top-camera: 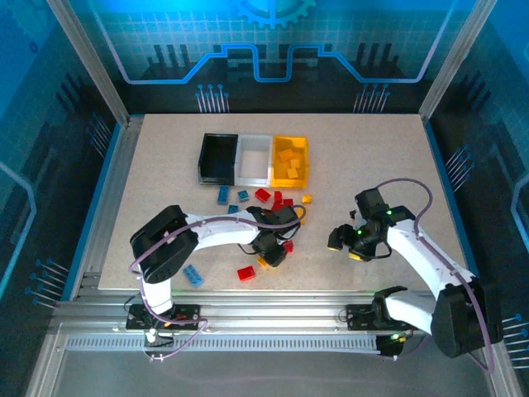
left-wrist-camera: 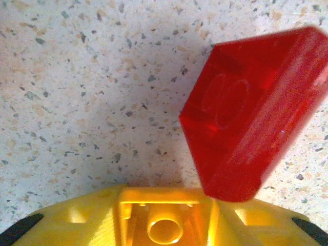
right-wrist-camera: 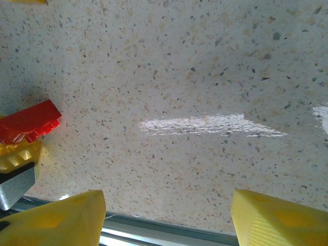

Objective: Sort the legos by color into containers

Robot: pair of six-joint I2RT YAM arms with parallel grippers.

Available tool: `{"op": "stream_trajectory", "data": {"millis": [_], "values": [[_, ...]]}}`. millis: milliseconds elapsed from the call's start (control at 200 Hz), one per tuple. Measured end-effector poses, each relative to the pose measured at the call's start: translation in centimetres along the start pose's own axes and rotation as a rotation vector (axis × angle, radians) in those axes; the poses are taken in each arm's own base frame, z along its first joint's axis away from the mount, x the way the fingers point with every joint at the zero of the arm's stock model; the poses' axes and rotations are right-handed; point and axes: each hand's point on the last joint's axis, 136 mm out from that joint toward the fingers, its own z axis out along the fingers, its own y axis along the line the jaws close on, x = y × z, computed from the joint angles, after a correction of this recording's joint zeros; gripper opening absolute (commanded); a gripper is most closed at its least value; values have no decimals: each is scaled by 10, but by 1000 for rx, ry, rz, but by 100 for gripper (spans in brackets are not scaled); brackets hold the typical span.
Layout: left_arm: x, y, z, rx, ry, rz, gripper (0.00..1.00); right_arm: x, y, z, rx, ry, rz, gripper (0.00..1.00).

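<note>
Speckled desk (top-camera: 372,165): containers (top-camera: 216,178) at far centre, legos (top-camera: 263,195) loose before them. Left gripper (top-camera: 275,249) sits at a yellow lego beside a tilted red one (left-wrist-camera: 253,110), grip unconfirmed; right gripper (right-wrist-camera: 166,205) stands open, empty. Judged picking stage; next requires a firm pinch, then lift.

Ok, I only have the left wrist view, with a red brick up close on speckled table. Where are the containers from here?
Observer: From above, they sit in a joined row beyond the loose bricks, on the far side from the left end effector: black bin, white bin, yellow bin, left to right.
Operator: Anything sorted?
Observer: Several yellow bricks lie in the yellow bin.
Operator: And the other arm?
Observer: The right end effector is over bare table to the right of the loose bricks, fingers apart with nothing between them.
</note>
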Motion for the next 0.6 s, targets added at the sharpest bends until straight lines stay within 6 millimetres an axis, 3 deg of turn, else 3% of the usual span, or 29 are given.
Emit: {"op": "stream_trajectory", "data": {"millis": [185,485,600], "values": [[-1,1,-1,-6,-3,-9,29,-2,0,4,4,7,-4,67],[9,4,-10,25,60,-95,29,-11,1,5,-9,-13,3,67],[-6,17,-31,69,31,-193,29,-16,1,3,-22,-35,8,67]]}}
